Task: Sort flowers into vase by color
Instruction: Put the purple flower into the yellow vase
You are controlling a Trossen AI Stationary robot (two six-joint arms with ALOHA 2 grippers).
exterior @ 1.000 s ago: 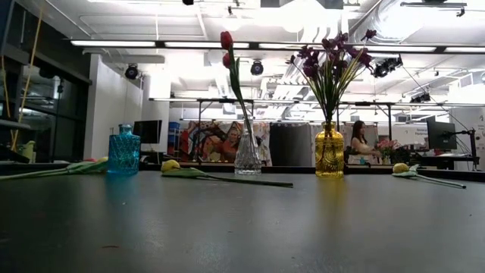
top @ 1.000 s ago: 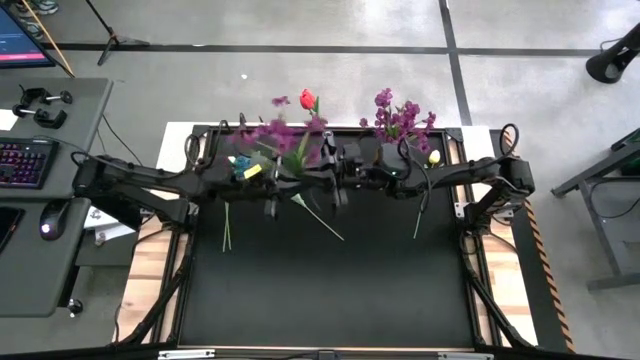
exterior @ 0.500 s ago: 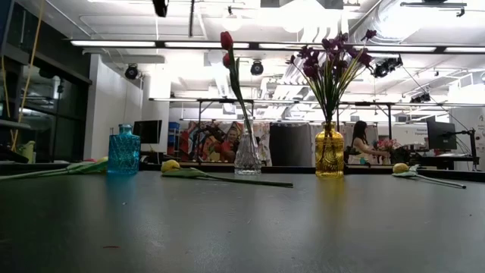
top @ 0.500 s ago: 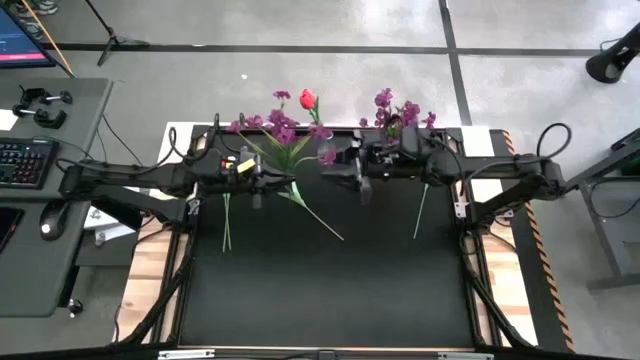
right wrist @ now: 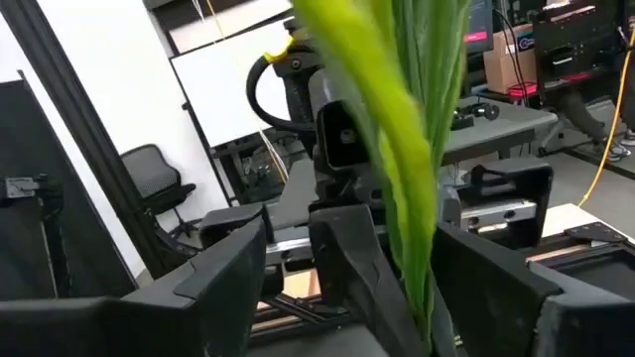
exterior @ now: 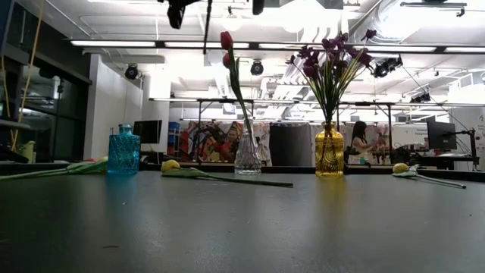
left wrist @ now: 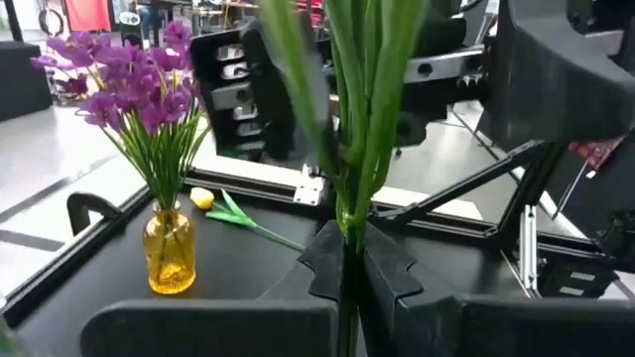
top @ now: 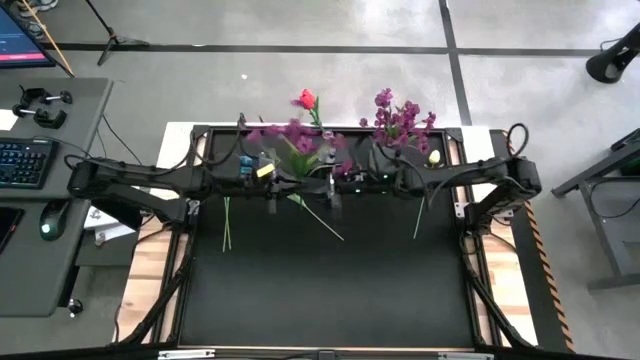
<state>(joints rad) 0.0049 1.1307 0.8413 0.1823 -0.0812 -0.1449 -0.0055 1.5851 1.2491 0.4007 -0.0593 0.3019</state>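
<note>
- From above, both arms are reaching in over the far part of the black bench [top: 330, 290]. The left pincer [top: 272, 192] and the right pincer [top: 333, 192] are sitting close together near the middle. A purple sprig [top: 295, 140] is sticking up between them, with its blossoms above the arms. Some loose flowers [top: 318, 217] are lying flat on the bench, one on the left, one in the middle and one on the right.
- From the low camera, three vases are standing in a row at the far side. The blue vase [exterior: 123, 150] is on the left. The clear vase [exterior: 247, 154] in the middle is holding red tulips [exterior: 226, 41]. The yellow vase [exterior: 329, 152] is holding purple flowers [exterior: 332, 53]. A yellow tulip [exterior: 171, 165] is lying just beside the clear vase. Another one [exterior: 400, 168] is lying far to the right. A person [exterior: 357, 141] is standing in the room behind.
- In the left wrist camera, the left pincer [left wrist: 349, 260] is clenching the green stems [left wrist: 359, 109] of the sprig, tight between its fingers [left wrist: 389, 268].
- In the right wrist camera, the right pincer [right wrist: 417, 268] is open around the green stems [right wrist: 422, 119], which are rising up between its fingers [right wrist: 349, 258].
</note>
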